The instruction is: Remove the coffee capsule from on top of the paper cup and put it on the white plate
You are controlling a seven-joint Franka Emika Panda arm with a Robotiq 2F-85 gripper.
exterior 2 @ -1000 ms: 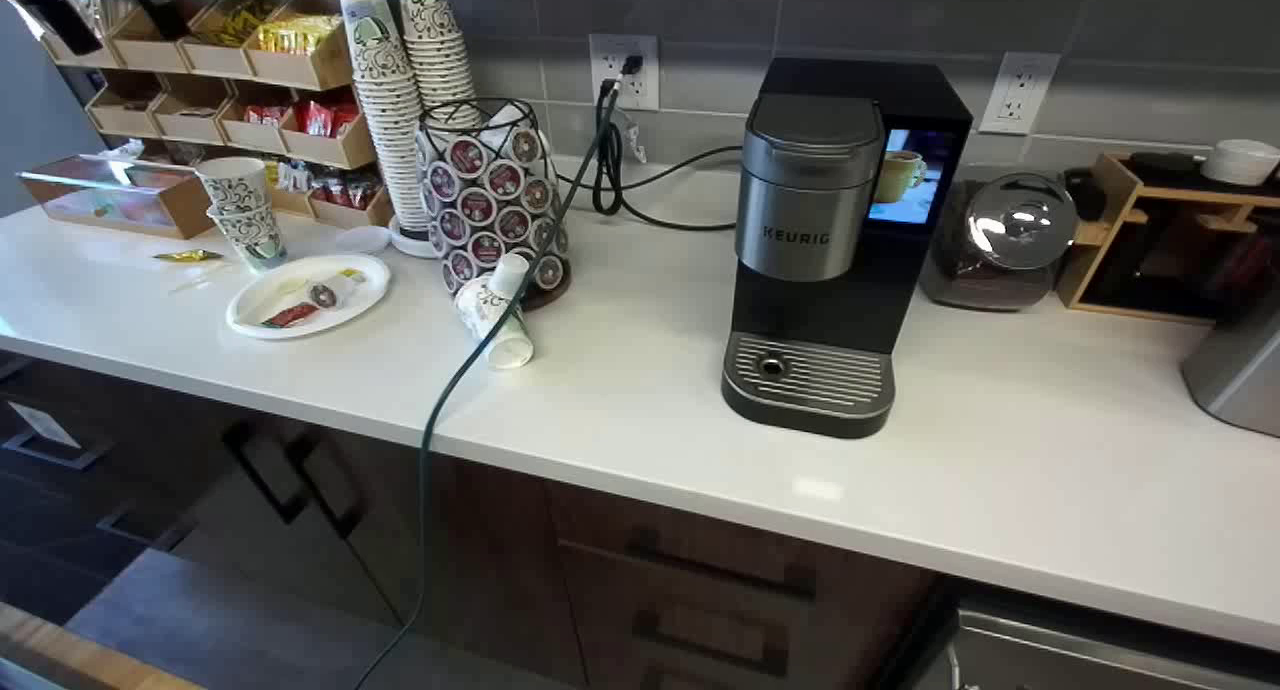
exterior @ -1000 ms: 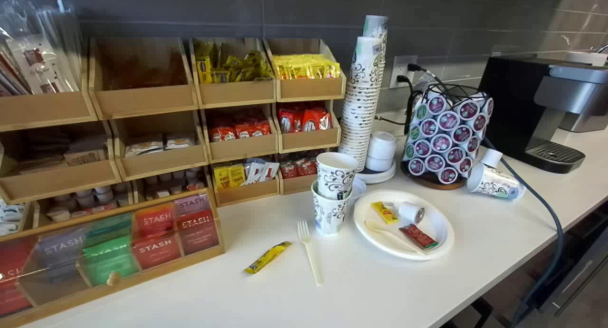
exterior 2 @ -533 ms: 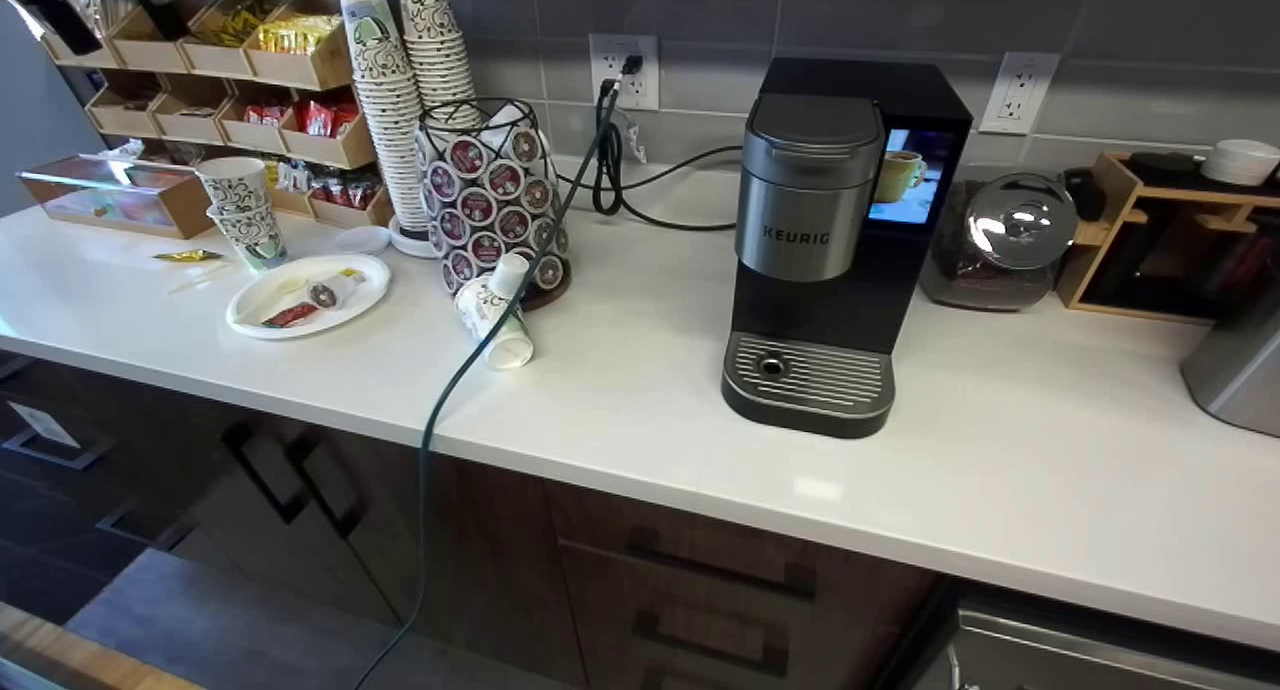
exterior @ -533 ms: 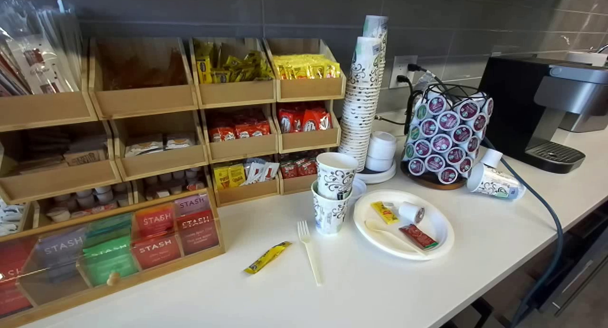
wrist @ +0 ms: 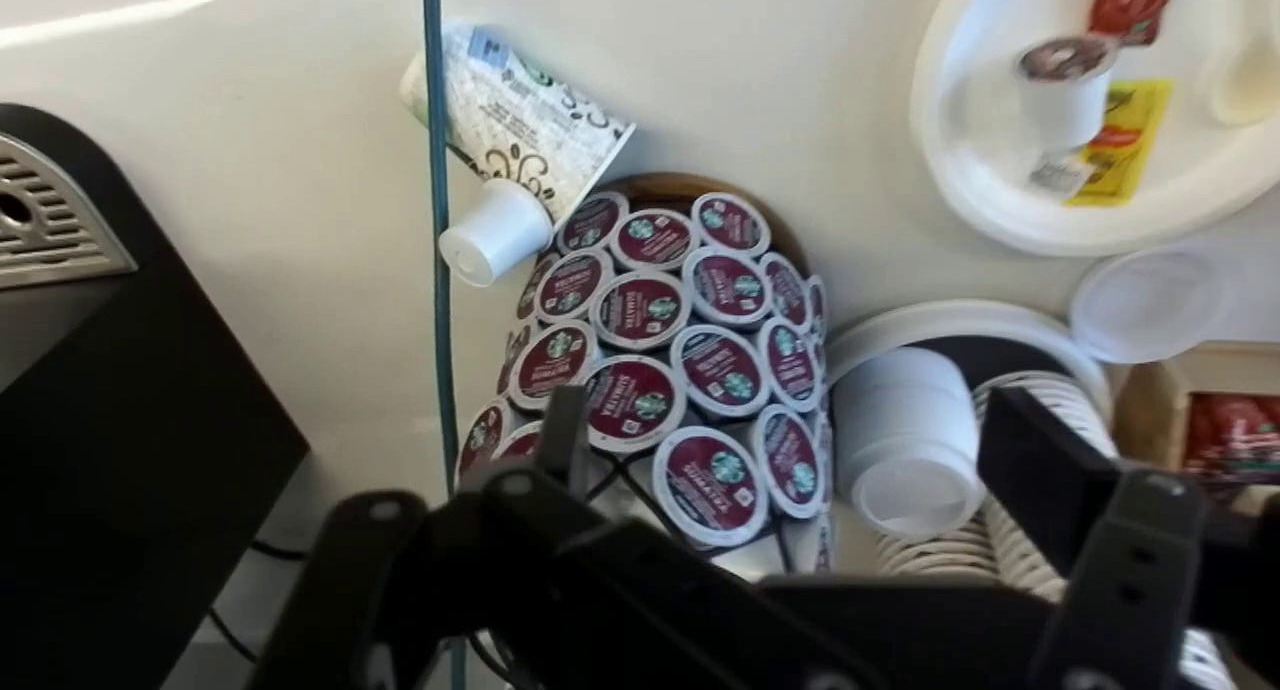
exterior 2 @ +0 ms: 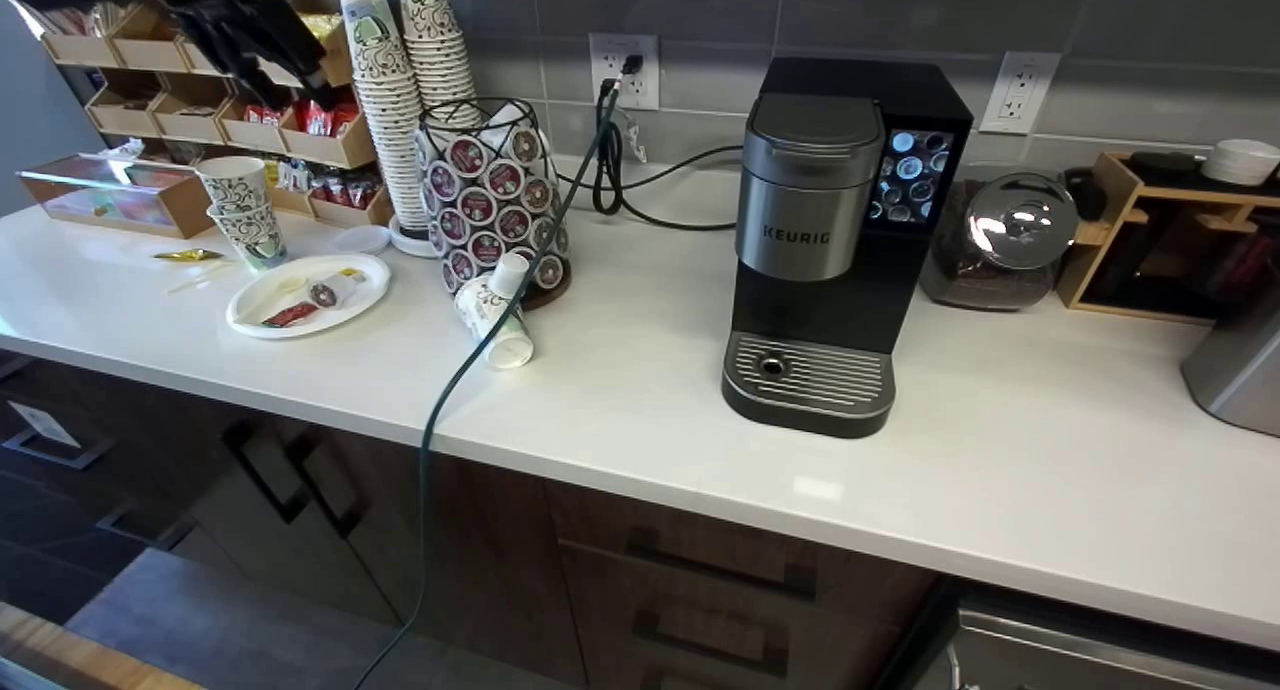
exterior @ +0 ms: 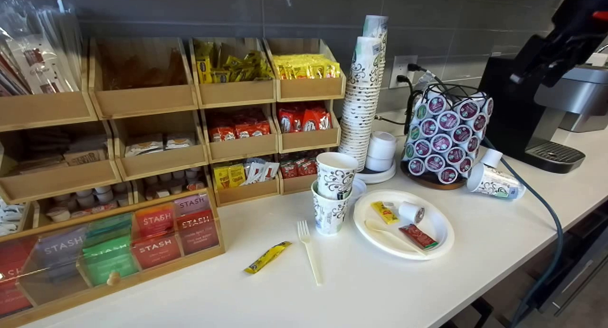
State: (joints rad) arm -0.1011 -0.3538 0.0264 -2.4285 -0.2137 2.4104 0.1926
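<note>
A white paper cup with doodle print and a blue-green patch (exterior: 493,184) (exterior 2: 478,310) (wrist: 530,120) lies on its side on the counter. A small white coffee capsule (exterior: 492,157) (exterior 2: 508,273) (wrist: 495,232) sits on top of its side near the rim. The round white plate (exterior: 439,216) (exterior 2: 375,278) (wrist: 940,130) holds another capsule, a yellow packet, a red packet and a spoon. My gripper (exterior: 533,78) (exterior 2: 300,95) (wrist: 800,445) is wide open and empty, high above the counter and apart from the cup and capsule.
A round capsule rack (exterior: 441,138) stands beside the cup. A dark green-blue cord (exterior: 553,218) runs across the cup. The coffee maker (exterior: 515,104), tall cup stacks (exterior: 361,109), two nested cups (exterior: 332,204) and wooden bins (exterior: 237,145) stand around. A fork (exterior: 311,256) lies near.
My gripper has come into view at the upper right in an exterior view. It has moved right and down from the top left corner elsewhere. The cup, capsule and plate have not moved.
</note>
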